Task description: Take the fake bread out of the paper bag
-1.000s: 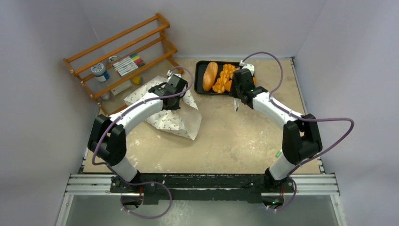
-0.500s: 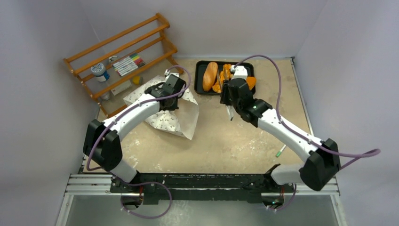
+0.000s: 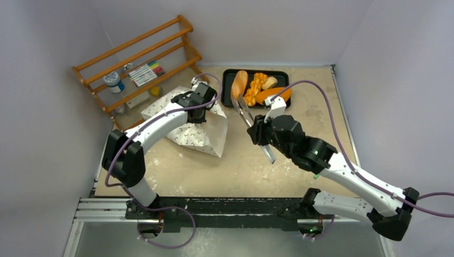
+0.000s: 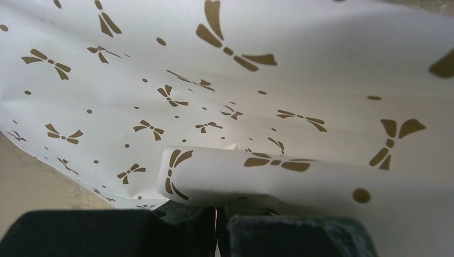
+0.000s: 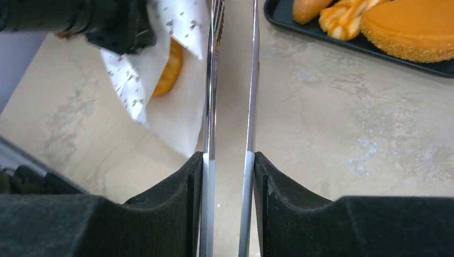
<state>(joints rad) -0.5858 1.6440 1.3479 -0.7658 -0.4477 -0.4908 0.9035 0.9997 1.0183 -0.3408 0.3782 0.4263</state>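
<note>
1. My left gripper is pinched shut on the upper lip of the paper bag. The bag lies toward the far-left corner of the table, its mouth turned toward the right edge. I hold the lip raised so the mouth gapes and the inside can be reached.
2. Through that gap, the right wrist view shows one orange-brown piece of fake bread. It lies on the bag's lower sheet just inside the mouth, partly under the lifted flap.
3. My right gripper is clamped on a pair of metal tongs, its fingers pressing both arms from outside. The arms stand a little apart with nothing between them. I judge the long tongs are there so that the bulky gripper need not enter the bag.
4. The tong tips hang over the near-left corner of the black tray, short of the mouth and apart from the bread.
5. The tray sits at the far edge, right of the middle, and carries several loaves. Being near the bag, it looks to me like the drop place.
6. Next I would steer the tips under the flap and straddle the bread. The risk is snagging the paper or pinching the lower sheet.
</note>
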